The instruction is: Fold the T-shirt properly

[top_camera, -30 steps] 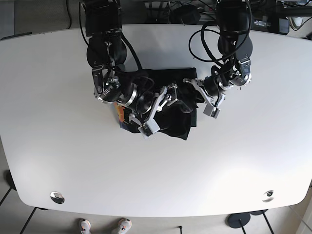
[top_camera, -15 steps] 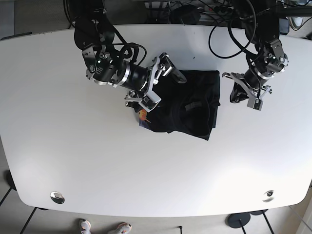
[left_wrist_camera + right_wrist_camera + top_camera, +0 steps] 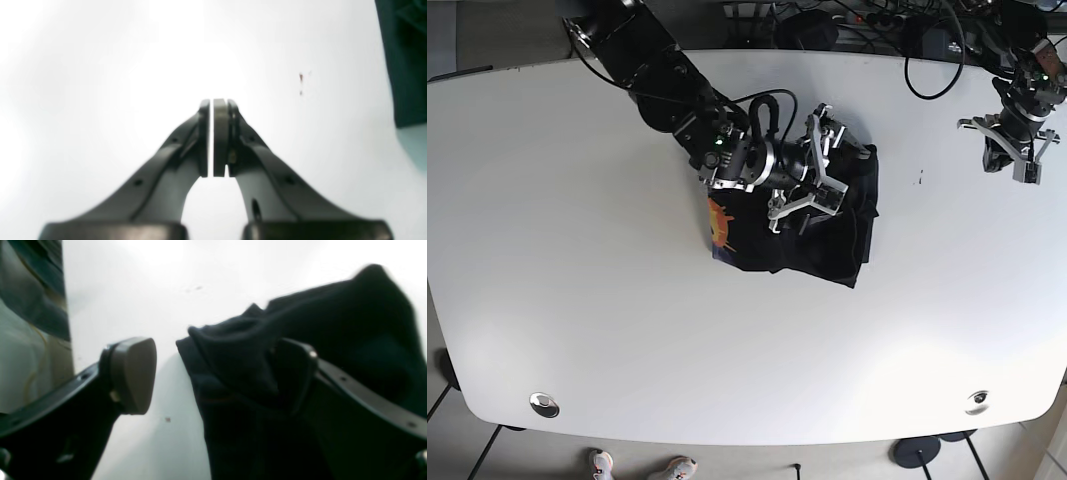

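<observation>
The black T-shirt point(image 3: 812, 240) lies bunched in the middle of the white table point(image 3: 577, 300), with an orange print point(image 3: 719, 222) showing at its left edge. My right gripper point(image 3: 830, 165) is open over the shirt's upper right part. In the right wrist view this gripper point(image 3: 217, 373) is wide open. A ridge of dark cloth point(image 3: 240, 350) lies between the jaws and beneath the right finger point(image 3: 300, 373). My left gripper point(image 3: 1015, 155) is shut and empty near the table's far right edge, well clear of the shirt. In the left wrist view its pads point(image 3: 220, 133) meet, and the shirt edge point(image 3: 403, 60) shows at the top right.
Cables and arm bases point(image 3: 847, 25) crowd the table's back edge. Two round fittings sit near the front corners point(image 3: 544, 404) point(image 3: 977, 402). A small dark mark point(image 3: 919, 178) is on the table right of the shirt. Shoes point(image 3: 637, 464) show below the front edge.
My right gripper has swept rightward across the shirt, which has shifted right and bunched. My left gripper has pulled away from the shirt to the far right, still shut.
</observation>
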Tool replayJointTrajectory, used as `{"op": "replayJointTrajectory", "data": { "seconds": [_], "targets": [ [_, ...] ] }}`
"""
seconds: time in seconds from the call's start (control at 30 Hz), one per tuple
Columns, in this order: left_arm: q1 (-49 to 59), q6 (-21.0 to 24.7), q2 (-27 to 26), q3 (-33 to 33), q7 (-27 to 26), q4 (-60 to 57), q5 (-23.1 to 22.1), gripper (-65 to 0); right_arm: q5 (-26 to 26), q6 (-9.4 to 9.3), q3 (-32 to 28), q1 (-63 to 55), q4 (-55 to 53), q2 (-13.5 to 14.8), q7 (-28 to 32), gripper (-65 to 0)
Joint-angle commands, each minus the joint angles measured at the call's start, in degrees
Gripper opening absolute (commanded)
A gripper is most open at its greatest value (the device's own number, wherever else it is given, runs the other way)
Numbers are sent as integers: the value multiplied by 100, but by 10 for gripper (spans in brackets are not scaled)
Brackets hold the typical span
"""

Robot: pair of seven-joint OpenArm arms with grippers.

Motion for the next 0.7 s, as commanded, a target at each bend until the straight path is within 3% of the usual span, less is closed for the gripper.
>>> {"op": "replayJointTrajectory", "data": {
  "seconds": [0.03,0.1,0.13,0.17,0.2,0.27,0.5,0.7],
  "targets": [
    [10,-3,-94,-25,-122,104,-94,-650,-454,13,44,120,-217,-222,306,-141],
    [89,-3,-94,-34,-122,104,-85,-650,-735,13,44,120,-525,-363,552,-179],
    [142,-3,-94,-34,-122,113,-102,-650,-744,13,44,120,-648,-372,711,-244],
    [177,-3,-94,-34,-122,121,-102,-650,-753,13,44,120,-780,-389,834,-331],
    [212,-3,-94,-34,-122,121,-102,-650,-744,13,44,129,-965,-407,965,-468],
    [238,-3,-76,-43,-122,121,-102,-650,-735,13,18,155,-1061,-469,983,-618],
    [344,-3,231,-289,-122,157,-111,-650,-735,13,-96,173,-622,-1014,579,-607],
    [458,-3,363,-272,-122,253,-111,-650,-727,13,-677,401,-1193,-1021,579,-601]
  ]
}}
